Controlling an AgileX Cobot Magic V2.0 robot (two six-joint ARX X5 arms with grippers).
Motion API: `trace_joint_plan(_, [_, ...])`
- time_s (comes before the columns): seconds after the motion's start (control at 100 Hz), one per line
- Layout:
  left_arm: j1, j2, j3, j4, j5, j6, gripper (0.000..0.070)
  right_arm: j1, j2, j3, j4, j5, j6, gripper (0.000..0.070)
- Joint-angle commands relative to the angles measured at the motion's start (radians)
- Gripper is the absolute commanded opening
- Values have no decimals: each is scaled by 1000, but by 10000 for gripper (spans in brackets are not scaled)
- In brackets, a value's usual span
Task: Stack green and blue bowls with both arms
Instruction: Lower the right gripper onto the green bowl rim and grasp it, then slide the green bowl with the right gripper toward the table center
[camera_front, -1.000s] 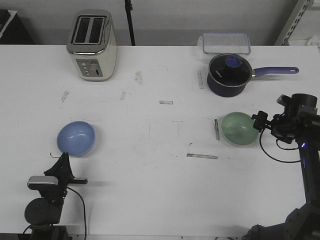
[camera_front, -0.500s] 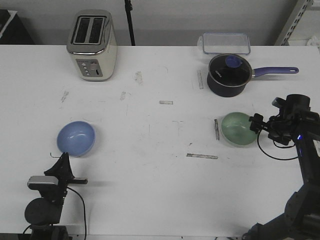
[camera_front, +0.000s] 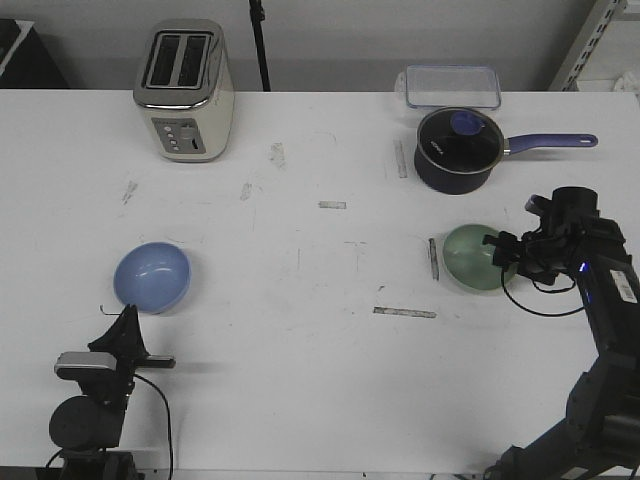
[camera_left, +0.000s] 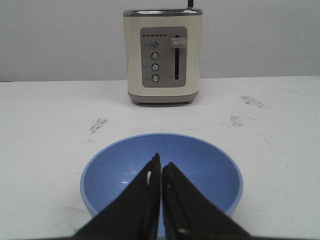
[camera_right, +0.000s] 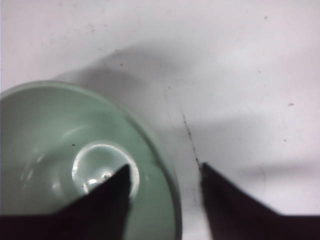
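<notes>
The blue bowl (camera_front: 152, 277) sits upright at the table's left front; it is in the lower middle of the left wrist view (camera_left: 210, 165). My left gripper (camera_front: 127, 322) is shut and empty, just short of the bowl's near rim, pointing at it (camera_left: 161, 164). The green bowl (camera_front: 472, 257) sits upright at the right, in front of the saucepan. My right gripper (camera_front: 500, 247) is open over the bowl's right rim. In the right wrist view one finger is over the green bowl's inside (camera_right: 45, 145) and the other over the table outside, with the rim between them (camera_right: 165, 172).
A dark navy saucepan (camera_front: 456, 150) with a purple-blue handle stands behind the green bowl, a clear lidded box (camera_front: 452, 86) behind it. A cream toaster (camera_front: 185, 90) stands at the back left (camera_left: 163, 62). Tape strips (camera_front: 404, 312) mark the table.
My right gripper has moved left, from beside the green bowl's right edge to over its rim. The left arm and both bowls have not moved.
</notes>
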Motion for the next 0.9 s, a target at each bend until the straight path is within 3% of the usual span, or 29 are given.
trace_joint_plan(0.0, [1, -2, -22, 16, -2, 13, 2, -1, 18, 9, 5, -1, -8, 28])
trace_joint_plan(0.03, [1, -2, -22, 16, -2, 13, 3, -1, 16, 10, 3, -1, -8, 4])
trace_joint_plan(0.33, [1, -2, -22, 16, -2, 13, 2, 1, -92, 12, -5, -4, -5, 5])
trace_joint_plan(0.49, [1, -2, -22, 16, -2, 13, 2, 30, -153, 12, -6, -28, 45, 5])
trace_joint_plan(0.89, [1, -2, -22, 16, -2, 13, 3, 372, -169, 10, 58, -26, 247, 5])
